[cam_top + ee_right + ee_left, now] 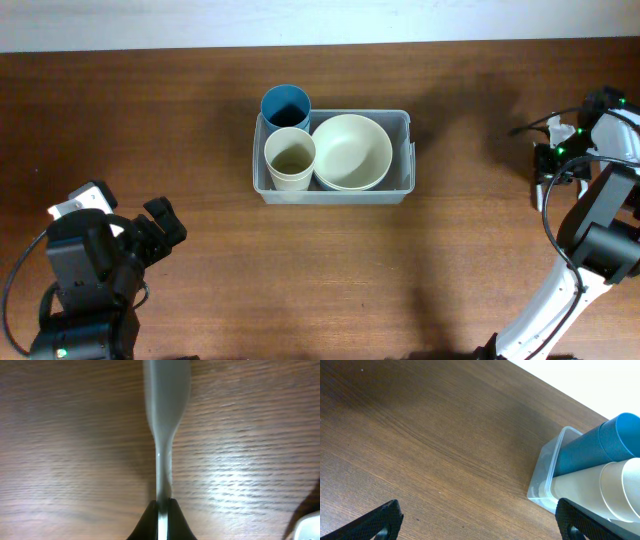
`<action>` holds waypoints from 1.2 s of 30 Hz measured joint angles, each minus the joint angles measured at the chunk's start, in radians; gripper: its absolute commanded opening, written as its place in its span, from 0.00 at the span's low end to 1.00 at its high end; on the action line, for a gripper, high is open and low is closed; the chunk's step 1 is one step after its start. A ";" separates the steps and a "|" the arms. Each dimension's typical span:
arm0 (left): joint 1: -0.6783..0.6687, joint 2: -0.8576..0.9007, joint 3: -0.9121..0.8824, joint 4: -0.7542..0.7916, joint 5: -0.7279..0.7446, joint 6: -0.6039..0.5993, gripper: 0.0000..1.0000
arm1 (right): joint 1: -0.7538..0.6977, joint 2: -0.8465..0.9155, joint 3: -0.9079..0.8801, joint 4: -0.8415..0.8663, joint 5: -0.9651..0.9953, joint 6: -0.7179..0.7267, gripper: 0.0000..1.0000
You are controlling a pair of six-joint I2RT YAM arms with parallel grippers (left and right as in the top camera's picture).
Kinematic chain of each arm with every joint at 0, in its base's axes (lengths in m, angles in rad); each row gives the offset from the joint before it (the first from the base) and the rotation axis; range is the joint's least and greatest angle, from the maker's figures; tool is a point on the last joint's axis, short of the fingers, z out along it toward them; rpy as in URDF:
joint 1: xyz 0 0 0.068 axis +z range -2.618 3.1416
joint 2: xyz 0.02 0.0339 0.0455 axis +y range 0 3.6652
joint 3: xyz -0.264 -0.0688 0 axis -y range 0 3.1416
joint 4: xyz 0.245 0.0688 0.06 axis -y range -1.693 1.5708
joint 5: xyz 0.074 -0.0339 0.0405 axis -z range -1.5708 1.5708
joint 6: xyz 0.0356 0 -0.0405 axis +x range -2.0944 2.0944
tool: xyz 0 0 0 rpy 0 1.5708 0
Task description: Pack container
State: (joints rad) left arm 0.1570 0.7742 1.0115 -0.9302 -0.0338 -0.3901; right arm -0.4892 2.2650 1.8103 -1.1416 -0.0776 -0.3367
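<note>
Right claw (pixel 162 506) pinching thin grey utensil handle (pixel 165 405) edge-on: may twist, slip in transit. Left claw (pixel 480 525) spread. Container (pixel 330 197) crowded.

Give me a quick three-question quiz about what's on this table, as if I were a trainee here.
1. Multiple choice: what is inside the container?
A) a blue cup, a cream cup and a cream bowl
B) three plates
C) nothing
2. True or false: the left gripper is clamped on a cup.
3. Fill in: the thin grey utensil is pinched by the ____ gripper.

Key:
1. A
2. False. It is open, holds nothing and is off to the side of the container.
3. Right. The right gripper is shut on it, low over the bare wood.
</note>
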 measured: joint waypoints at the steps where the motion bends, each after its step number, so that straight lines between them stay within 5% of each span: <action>1: 0.000 0.000 0.000 0.000 0.000 0.000 1.00 | 0.000 0.004 0.025 -0.029 -0.021 0.000 0.04; 9: 0.000 0.000 0.000 0.000 0.000 0.000 1.00 | 0.000 0.013 0.246 -0.183 -0.117 0.000 0.06; 11: 0.000 0.000 0.000 0.000 0.000 0.000 1.00 | 0.000 0.013 0.274 -0.186 -0.127 0.005 0.24; 13: 0.000 0.000 0.000 0.000 0.000 0.000 1.00 | 0.000 0.013 0.277 -0.184 -0.131 -0.001 0.29; 36: 0.000 0.000 0.000 0.000 0.000 0.000 1.00 | 0.074 0.014 0.038 0.000 0.018 0.045 0.31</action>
State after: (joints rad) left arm 0.1570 0.7742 1.0115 -0.9302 -0.0338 -0.3901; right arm -0.4149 2.2791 1.8481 -1.1419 -0.0593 -0.2913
